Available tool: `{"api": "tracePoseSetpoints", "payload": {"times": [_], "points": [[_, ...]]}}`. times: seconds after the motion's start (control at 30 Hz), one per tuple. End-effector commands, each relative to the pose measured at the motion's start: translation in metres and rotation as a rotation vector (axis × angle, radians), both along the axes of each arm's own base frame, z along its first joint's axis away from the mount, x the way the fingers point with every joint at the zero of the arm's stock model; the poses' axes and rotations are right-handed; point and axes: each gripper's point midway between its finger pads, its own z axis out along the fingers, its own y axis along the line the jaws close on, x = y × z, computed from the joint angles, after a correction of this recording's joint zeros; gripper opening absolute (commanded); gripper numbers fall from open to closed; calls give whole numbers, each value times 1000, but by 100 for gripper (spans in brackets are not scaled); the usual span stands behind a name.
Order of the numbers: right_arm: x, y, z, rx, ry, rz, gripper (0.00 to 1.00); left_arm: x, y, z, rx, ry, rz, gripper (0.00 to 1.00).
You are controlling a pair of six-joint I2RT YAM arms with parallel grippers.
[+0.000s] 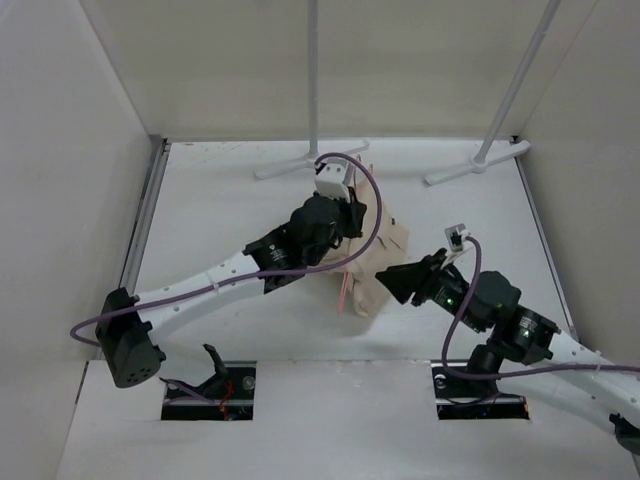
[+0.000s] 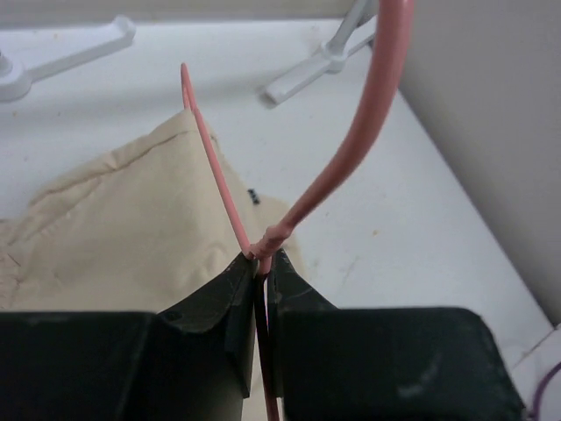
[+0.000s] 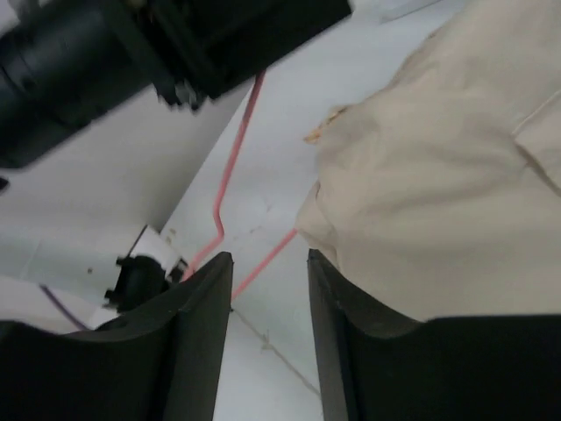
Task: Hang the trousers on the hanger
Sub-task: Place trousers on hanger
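2 left jaws tight around hanger (image 2: 346,162)

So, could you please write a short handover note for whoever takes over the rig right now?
Left gripper: shut on the hanger at its neck.
Right gripper: open, holding nothing, close beside the trousers.
Trousers: bunched up, lying against the hanger.
Done: hanger gripped. Whether any cloth is over its bar cannot be told.
Left: drape the trousers over the hanger.
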Motion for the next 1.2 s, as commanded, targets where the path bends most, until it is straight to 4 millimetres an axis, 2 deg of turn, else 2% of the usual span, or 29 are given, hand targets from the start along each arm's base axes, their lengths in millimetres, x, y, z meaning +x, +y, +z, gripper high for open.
{"api": "tracePoseSetpoints", "payload": {"times": [0.0,0.1,0.2,0.47,0.57,0.67,0.8,0.9,0.97,1.0,1.17], "points": [[-4,18,26,69,-41,24,56,-5,3,77,-128,-92,-24,5],[-1,30,52,81,-100,42,73,-6,0,95,-150,-103,-30,5],[3,38,75,102,-142,51,79,-7,-3,110,-173,-116,-36,5],[2,46,111,163,-214,78,79,-11,-13,130,-206,-123,-64,5],[8,50,115,171,-221,75,79,-14,-17,133,-214,-123,-74,5],[11,63,117,181,-218,100,77,-17,-21,133,-212,-121,-85,5],[16,84,111,196,-207,133,68,-20,-25,132,-216,-119,-95,5],[22,93,104,187,-189,128,52,-23,-24,136,-226,-122,-97,5],[24,93,105,203,-196,114,34,-22,-19,140,-233,-128,-89,5],[23,93,106,211,-202,112,28,-22,-17,141,-235,-130,-86,5],[20,83,112,248,-217,93,15,-15,0,143,-243,-138,-46,11]]}}
